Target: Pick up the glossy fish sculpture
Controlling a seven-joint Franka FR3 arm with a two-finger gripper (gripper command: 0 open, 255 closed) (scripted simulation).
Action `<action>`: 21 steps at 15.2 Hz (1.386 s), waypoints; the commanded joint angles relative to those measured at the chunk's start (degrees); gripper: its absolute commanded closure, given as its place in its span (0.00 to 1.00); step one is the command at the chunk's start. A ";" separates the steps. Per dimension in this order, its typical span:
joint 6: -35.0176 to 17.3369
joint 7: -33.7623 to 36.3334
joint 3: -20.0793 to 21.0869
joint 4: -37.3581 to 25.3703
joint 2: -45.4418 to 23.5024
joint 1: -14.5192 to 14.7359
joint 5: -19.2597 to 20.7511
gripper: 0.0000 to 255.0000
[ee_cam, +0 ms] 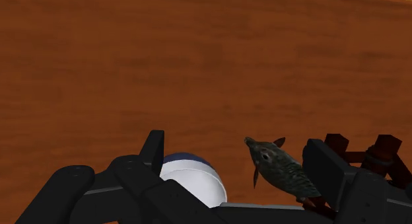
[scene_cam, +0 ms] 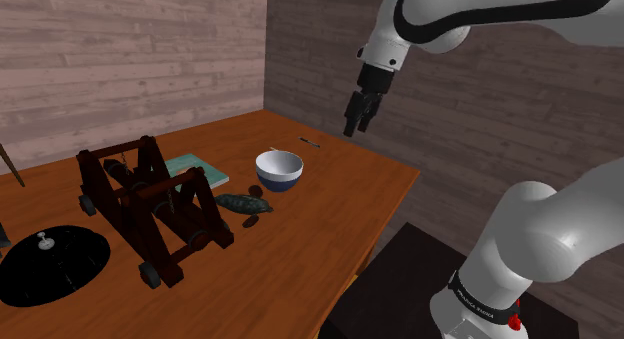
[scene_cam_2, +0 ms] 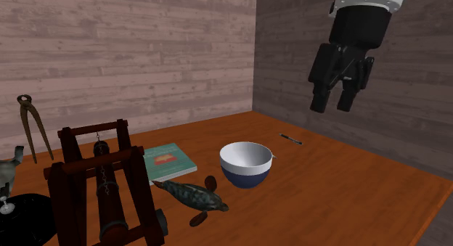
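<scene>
Shoulder view: my gripper (scene_cam: pixel 360 113) hangs high over the far end of the table (scene_cam: pixel 350 202), well above everything. Its fingers are apart and hold nothing. The fish sculpture (scene_cam: pixel 243 202), dark and mottled, lies flat on the table between the white bowl (scene_cam: pixel 279 170) with a blue base and the dark wooden wheeled frame (scene_cam: pixel 150 202). It is just beside the bowl; I can't tell whether they touch. A teal book (scene_cam: pixel 200 167) lies behind the frame, and a black disc (scene_cam: pixel 50 265) sits at the shoulder view's left. A thin small tool (scene_cam: pixel 310 141) lies near the far edge, roughly under my gripper.

The second exterior view adds detail. The gap between my two fingers is plain there. The fish sculpture (scene_cam_2: pixel 192 196) has small dark lobes at its sides, probably fins, though I'm not sure. Its upper side is exposed. The frame's wheel is close on one side and the bowl close on the other. Tongs (scene_cam_2: pixel 33 125) lean at the wall on that view's left.

Wrist view: the fish sculpture (ee_cam: pixel 282 170) shows just inside one finger and the bowl (ee_cam: pixel 191 180) by the other, both far from my fingertips. Dark red frame parts (ee_cam: pixel 370 150) sit beyond the fish.
</scene>
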State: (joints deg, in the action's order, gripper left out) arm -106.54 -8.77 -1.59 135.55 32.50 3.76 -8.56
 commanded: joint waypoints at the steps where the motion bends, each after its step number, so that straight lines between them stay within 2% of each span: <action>1: -2.95 0.02 0.46 -0.88 -3.77 0.77 -1.17 0.00; 11: -15.43 -1.06 2.67 -7.49 -23.32 4.40 -6.93 0.00; 21: -22.25 -2.18 5.25 -21.24 -44.08 6.99 -11.42 0.00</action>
State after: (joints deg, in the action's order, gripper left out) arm -128.09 -10.81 3.36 115.66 -9.55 10.51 -19.54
